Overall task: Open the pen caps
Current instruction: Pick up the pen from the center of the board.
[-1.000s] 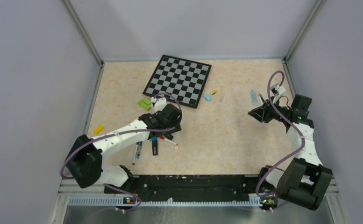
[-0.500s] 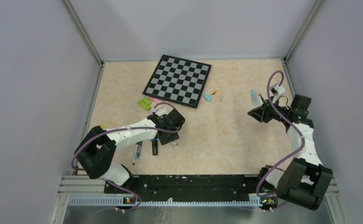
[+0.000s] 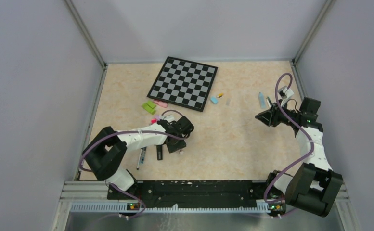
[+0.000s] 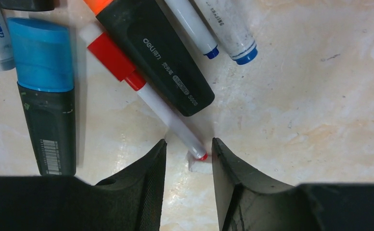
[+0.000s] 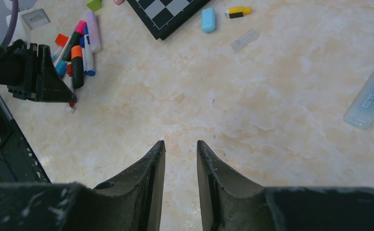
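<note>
A cluster of pens lies left of centre (image 3: 158, 151). In the left wrist view, a thin white pen (image 4: 168, 120) with a red cap (image 4: 111, 57) lies diagonally. Its red-tipped tail end (image 4: 202, 155) sits between the tips of my left gripper (image 4: 188, 144). The jaws are open, with a gap on each side of the pen. Beside it lie a black highlighter (image 4: 168, 67) with an orange cap (image 4: 98, 5), a black highlighter with a blue cap (image 4: 40, 53), and two white pens with blue ends (image 4: 245, 53). My right gripper (image 5: 181, 143) hovers open and empty at the right (image 3: 264, 117).
A checkered board (image 3: 183, 83) lies at the back. Near it are a green block (image 3: 149, 107), a loose light-blue cap (image 3: 214, 100), a small yellow-and-black piece (image 5: 238, 10) and a clear cap (image 5: 245, 40). A light-blue marker (image 3: 261, 99) lies by the right gripper.
My left gripper has swung toward the near edge and dropped to the pen cluster. Its jaws have narrowed around the red-capped pen's tail end. The right arm has not moved.
</note>
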### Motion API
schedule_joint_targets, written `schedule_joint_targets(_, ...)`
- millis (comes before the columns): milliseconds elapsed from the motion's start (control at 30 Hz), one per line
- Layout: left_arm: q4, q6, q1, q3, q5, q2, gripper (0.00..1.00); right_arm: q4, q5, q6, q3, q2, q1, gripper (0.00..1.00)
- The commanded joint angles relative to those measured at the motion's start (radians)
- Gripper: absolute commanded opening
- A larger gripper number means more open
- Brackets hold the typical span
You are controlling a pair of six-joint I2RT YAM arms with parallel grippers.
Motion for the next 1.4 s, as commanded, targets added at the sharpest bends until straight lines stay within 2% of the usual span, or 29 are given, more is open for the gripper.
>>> schedule_joint_targets(0,-0.007,-0.021,-0.004,0.005,-0.030,0.019,0.42,0.015,-0.022,-0.017,0.049,-0.022,0.011,0.30)
schedule_joint_targets(367,-0.052,-0.036,-0.004,0.014,-0.044,0.061,0.32,0.007,-0.022,-0.019,0.053,-0.024,0.013,0.29)
schedule_joint_targets(433,-0.058,-0.038,-0.004,0.014,-0.044,0.063,0.27,0.006,-0.021,-0.021,0.053,-0.024,0.012,0.29)
schedule_joint_targets(500,-0.062,-0.038,-0.004,0.012,-0.043,0.061,0.17,0.005,-0.020,-0.021,0.053,-0.025,0.012,0.29)
schedule_joint_targets(633,-0.065,-0.039,-0.006,0.006,-0.038,0.032,0.09,0.004,-0.019,-0.023,0.053,-0.028,0.012,0.30)
schedule_joint_targets(933,-0.081,-0.028,-0.024,-0.003,-0.061,-0.104,0.04,0.004,-0.020,-0.024,0.053,-0.028,0.012,0.30)
schedule_joint_targets(1067,-0.059,0.047,-0.033,0.011,-0.049,-0.159,0.01,0.004,-0.024,-0.026,0.051,-0.026,0.013,0.30)
schedule_joint_targets(1133,0.000,0.122,-0.035,0.003,-0.021,-0.194,0.00,0.004,-0.041,-0.027,0.046,-0.023,0.014,0.30)
schedule_joint_targets(1233,0.185,0.289,-0.035,-0.044,0.064,-0.265,0.00,0.007,-0.092,-0.025,0.036,-0.011,0.036,0.29)
schedule_joint_targets(1300,0.370,0.400,-0.035,-0.101,0.171,-0.329,0.00,0.029,-0.136,0.002,0.025,0.001,0.067,0.30)
schedule_joint_targets(1367,0.689,0.496,-0.035,-0.189,0.282,-0.381,0.00,0.072,-0.187,0.043,0.006,0.010,0.119,0.30)
